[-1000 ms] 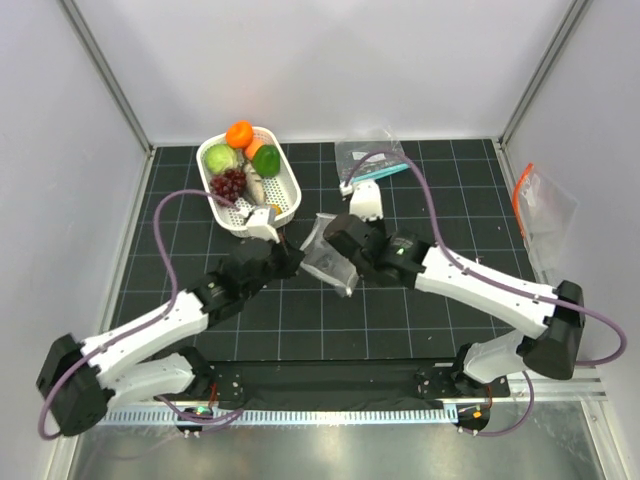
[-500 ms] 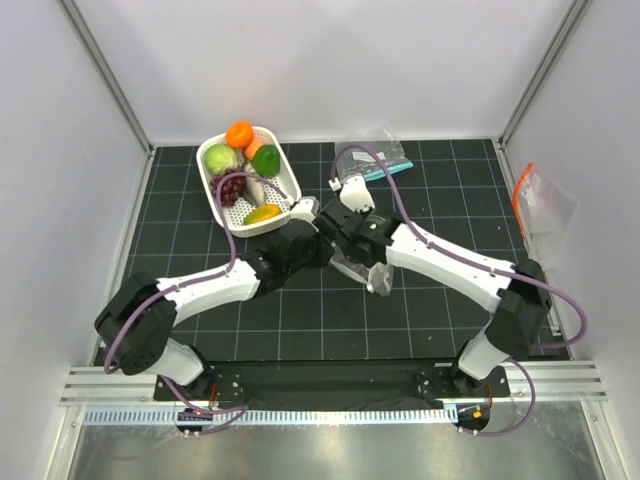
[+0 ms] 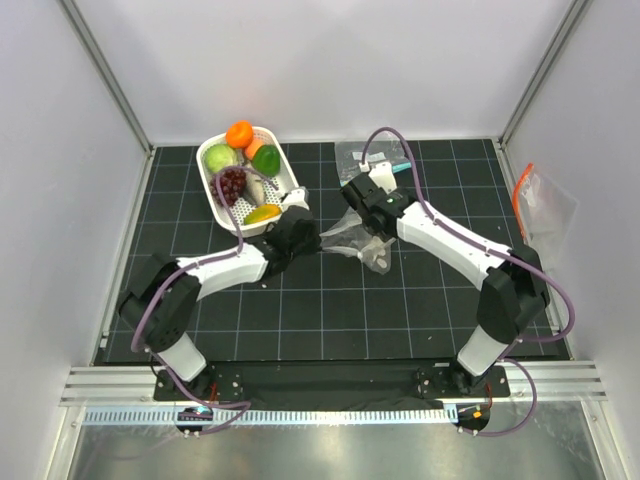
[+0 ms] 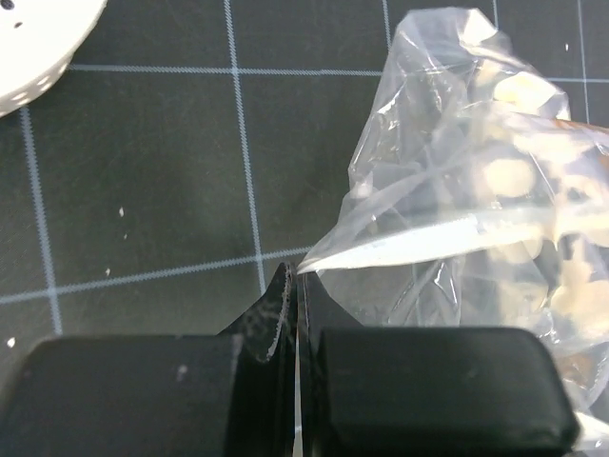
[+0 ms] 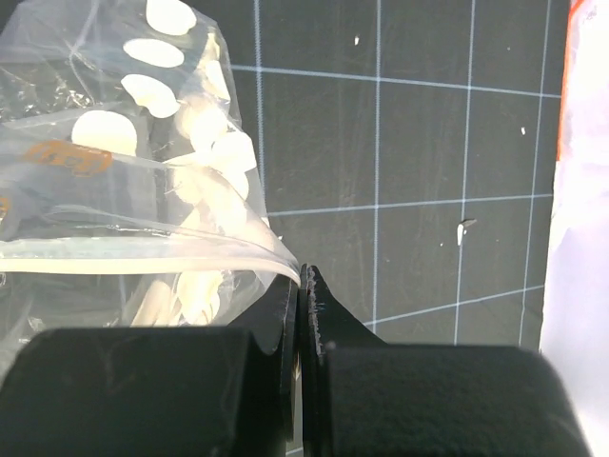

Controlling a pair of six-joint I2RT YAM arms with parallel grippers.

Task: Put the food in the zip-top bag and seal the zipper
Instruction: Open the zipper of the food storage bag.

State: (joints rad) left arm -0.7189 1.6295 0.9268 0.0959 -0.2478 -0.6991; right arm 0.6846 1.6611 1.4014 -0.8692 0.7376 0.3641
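Observation:
The zip-top bag (image 3: 356, 238), clear with white oval dots, hangs crumpled between my two grippers just right of the basket. My left gripper (image 3: 320, 241) is shut on the bag's left edge; the left wrist view shows the zipper (image 4: 419, 236) running out of its closed jaws (image 4: 295, 274). My right gripper (image 3: 373, 230) is shut on the opposite edge, where the zipper (image 5: 124, 258) enters its jaws (image 5: 303, 273). The food lies in the white basket (image 3: 288, 191): an orange piece (image 3: 239, 133), a pale green one (image 3: 222, 157), a dark green one (image 3: 266, 159), purple grapes (image 3: 231, 183) and a yellow piece (image 3: 263, 213).
A smaller clear bag with a teal strip (image 3: 378, 156) lies behind the right gripper. A clear bag with an orange strip (image 3: 541, 205) leans at the right wall. The basket's corner (image 4: 38, 48) shows at the top left of the left wrist view.
Both grippers have carried the dotted bag toward the back of the mat, next to the basket. The left arm has moved a little forward and the right forearm has swung back.

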